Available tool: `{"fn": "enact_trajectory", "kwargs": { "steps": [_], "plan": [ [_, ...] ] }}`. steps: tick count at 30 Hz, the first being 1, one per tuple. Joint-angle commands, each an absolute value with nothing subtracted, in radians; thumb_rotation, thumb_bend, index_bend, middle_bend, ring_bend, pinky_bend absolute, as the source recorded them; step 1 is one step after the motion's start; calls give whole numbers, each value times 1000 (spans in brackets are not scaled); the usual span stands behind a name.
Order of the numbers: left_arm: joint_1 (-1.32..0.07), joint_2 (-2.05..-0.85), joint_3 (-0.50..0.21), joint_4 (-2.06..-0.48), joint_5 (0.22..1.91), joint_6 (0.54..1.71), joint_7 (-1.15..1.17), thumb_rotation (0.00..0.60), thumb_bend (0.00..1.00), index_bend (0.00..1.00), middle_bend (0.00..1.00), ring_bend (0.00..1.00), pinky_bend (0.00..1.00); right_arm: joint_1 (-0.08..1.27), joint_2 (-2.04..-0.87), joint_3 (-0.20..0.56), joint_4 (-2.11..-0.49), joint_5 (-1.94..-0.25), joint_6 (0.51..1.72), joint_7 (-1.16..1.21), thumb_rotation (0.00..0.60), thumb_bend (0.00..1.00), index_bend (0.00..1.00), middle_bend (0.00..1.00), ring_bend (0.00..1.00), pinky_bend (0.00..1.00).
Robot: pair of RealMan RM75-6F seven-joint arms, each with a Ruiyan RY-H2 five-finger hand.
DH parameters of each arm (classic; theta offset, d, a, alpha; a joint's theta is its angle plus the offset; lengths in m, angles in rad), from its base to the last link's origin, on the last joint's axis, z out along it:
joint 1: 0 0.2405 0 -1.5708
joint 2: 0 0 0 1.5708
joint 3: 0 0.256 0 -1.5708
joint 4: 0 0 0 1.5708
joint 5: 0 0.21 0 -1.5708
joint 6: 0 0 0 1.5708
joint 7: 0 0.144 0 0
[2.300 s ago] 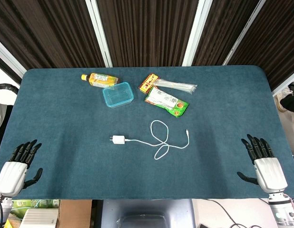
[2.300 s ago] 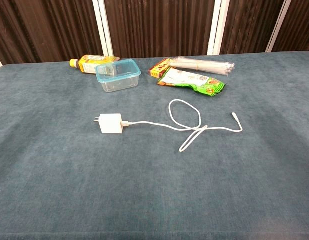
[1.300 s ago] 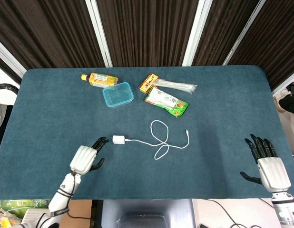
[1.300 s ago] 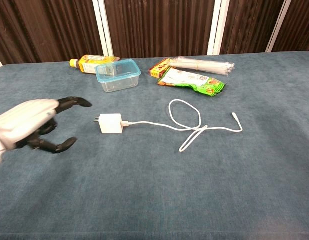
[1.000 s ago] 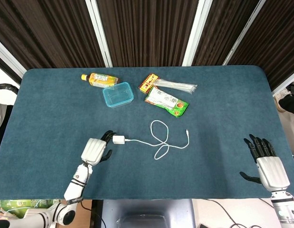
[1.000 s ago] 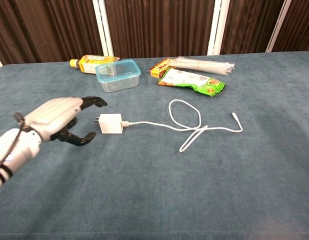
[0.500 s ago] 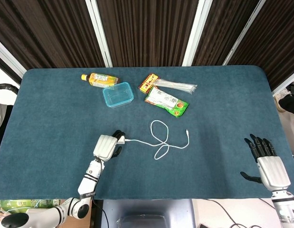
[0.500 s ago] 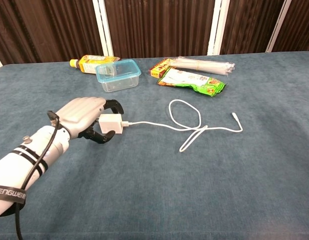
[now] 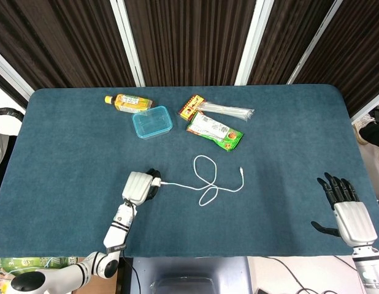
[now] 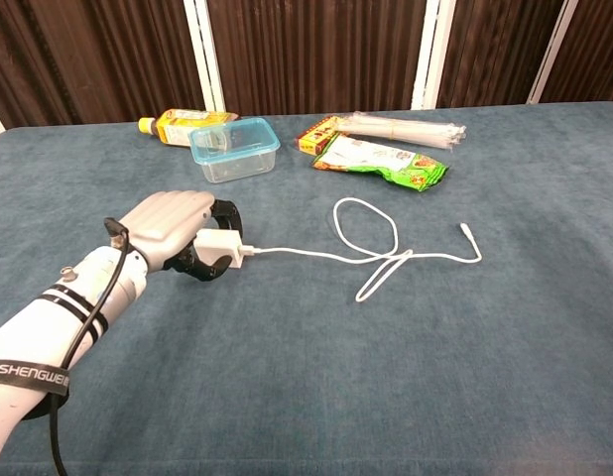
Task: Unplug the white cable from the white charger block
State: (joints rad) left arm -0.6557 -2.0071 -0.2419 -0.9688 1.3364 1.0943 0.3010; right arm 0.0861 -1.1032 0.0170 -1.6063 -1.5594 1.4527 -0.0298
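The white charger block (image 10: 217, 246) lies on the blue table cloth (image 10: 386, 377), left of centre, with the white cable (image 10: 397, 233) plugged into its right end. My left hand (image 10: 173, 230) grips the block, fingers curled over its far side and thumb under its near side. From the head view the left hand (image 9: 139, 186) covers most of the block (image 9: 156, 181). The cable (image 9: 204, 156) runs right, makes a loop and ends in a free plug. My right hand (image 9: 349, 215) hovers open at the table's front right corner, fingers spread, far from the cable.
At the back stand a yellow drink bottle (image 9: 128, 102), a clear blue-rimmed container (image 9: 152, 121), a green snack pack (image 9: 215, 131), a red packet (image 9: 191, 106) and a bag of straws (image 9: 229, 111). The table's front edge (image 9: 195, 254) is close to both arms.
My left hand came in from the front left corner, reached the charger block and closed around it. The cable near the block lies much as before. The right hand stayed put.
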Motion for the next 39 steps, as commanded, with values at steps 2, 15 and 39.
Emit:
{"fn": "enact_trajectory", "kwargs": {
  "steps": [2,15,39],
  "plan": [
    [-661,-2014,-239,-955,1332,1094,294,600,433,480,462,1000,1000,84,-1101,16,-1607,-1563,1458,-27,600,142,0,0,0,0],
    [-647,-2009,-229,-991,1358,1172,229,600,520,726,725,1000,1000,98,-1123,7,-1589,-1602,1452,-22,600,142,0,0,0,0],
    [-509,-1727,-131,-1591,1325,1273,487,600,577,741,769,1000,1000,410,-1486,162,-1745,-1614,1191,-223,600,339,515,87,0,0]
  ]
}}
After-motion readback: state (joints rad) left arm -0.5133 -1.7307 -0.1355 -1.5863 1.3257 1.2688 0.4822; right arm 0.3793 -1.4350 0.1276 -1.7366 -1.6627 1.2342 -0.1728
